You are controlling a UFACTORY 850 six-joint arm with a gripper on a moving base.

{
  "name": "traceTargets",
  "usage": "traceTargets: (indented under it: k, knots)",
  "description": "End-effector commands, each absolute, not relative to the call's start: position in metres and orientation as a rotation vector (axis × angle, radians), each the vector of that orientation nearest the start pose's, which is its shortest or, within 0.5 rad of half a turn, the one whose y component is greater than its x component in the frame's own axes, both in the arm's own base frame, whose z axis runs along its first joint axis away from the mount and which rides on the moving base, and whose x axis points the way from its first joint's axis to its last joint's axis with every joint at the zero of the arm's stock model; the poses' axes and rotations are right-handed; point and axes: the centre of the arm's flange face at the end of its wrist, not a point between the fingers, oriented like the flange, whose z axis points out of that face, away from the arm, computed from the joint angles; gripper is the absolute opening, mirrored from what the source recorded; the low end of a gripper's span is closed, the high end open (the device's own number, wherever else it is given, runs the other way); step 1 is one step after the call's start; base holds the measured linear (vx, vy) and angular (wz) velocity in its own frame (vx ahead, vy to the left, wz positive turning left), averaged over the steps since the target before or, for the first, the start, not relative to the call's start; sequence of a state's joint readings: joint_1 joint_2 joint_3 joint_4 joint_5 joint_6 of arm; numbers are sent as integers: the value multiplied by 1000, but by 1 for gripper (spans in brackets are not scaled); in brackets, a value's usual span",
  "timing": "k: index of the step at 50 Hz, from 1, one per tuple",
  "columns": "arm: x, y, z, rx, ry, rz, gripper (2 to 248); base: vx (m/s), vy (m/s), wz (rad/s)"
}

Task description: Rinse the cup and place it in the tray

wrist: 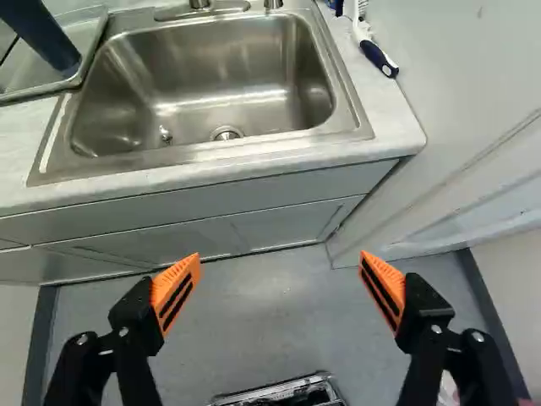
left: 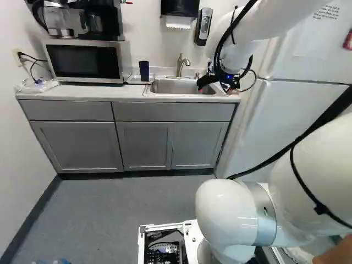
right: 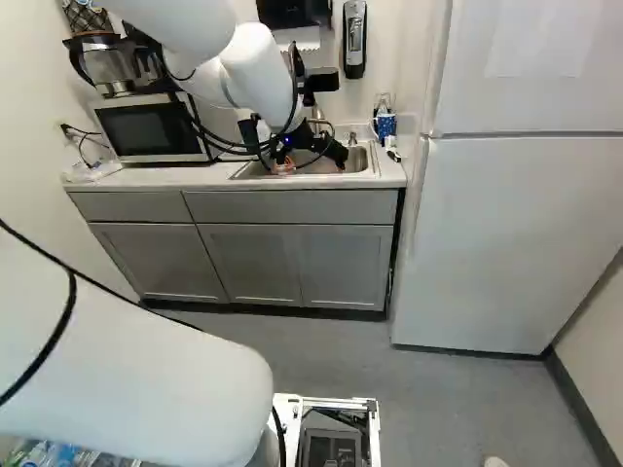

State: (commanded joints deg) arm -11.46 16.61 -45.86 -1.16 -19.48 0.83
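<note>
While my gripper (left: 219, 83) sits between one and two o'clock in the left base view, near the front edge of the sink (wrist: 287, 59), its fingers stand wide apart. With twelve o'clock straight ahead of it in the wrist view, grey floor (wrist: 270, 309) shows between the orange pads (wrist: 176, 288).

The dark blue cup (wrist: 38, 34) is away from my fingers, between ten and eleven o'clock, standing upright with its narrower end on the tray (wrist: 84, 30). That tray lies just beside the sink, whose drain (wrist: 226, 134) shows between eleven and twelve. At one o'clock, a brush (wrist: 376, 57) with a dark blue handle lies on the counter (wrist: 393, 123).

In the left base view, the faucet (left: 180, 65) rises at twelve o'clock behind the basin, and the microwave (left: 85, 60) rests on the counter at ten. Between twelve and one, a wall dispenser (left: 203, 26) carries a front label with marks too small to make out. At two o'clock, a sheet (left: 327, 12) on the refrigerator (left: 291, 118) bears several printed lines, and a red label (left: 347, 39) shows below it to the right.
</note>
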Motion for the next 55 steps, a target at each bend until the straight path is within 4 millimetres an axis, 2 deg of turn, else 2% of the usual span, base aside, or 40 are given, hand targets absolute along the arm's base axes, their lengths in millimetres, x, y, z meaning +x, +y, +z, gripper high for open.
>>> traceTargets:
  k: [33, 55]
  knots:
    - [389, -79, 607, -2985, 296, -1177, 247, 0, 0, 0]
    - [389, -76, 596, -2973, 282, -1204, 247, 0, 0, 0]
